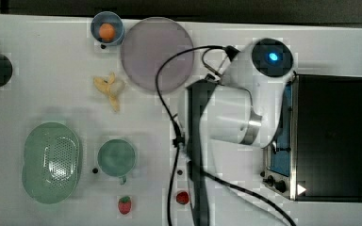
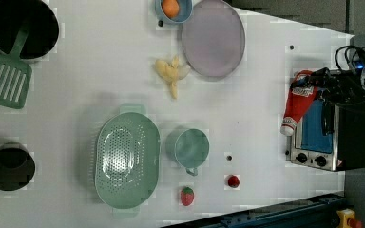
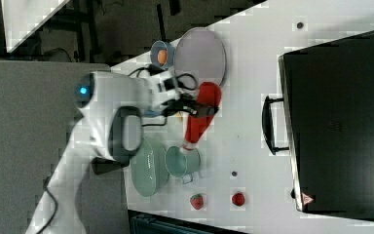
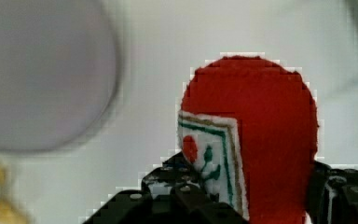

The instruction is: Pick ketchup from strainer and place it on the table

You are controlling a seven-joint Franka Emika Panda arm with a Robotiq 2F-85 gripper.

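Black hand [image 3: 199,110] clenched on small red squeeze ketchup bottle [image 3: 199,119], aloft above white dotted surface [image 2: 100,71], at three o'clock of pale green oval plastic strainer [image 2: 126,159] in the left view.

Red ketchup [image 2: 298,102] with white cap; pale green perforated strainer [image 2: 126,159].

Red ketchup [image 2: 298,102] aloft, strainer [image 2: 126,161] empty
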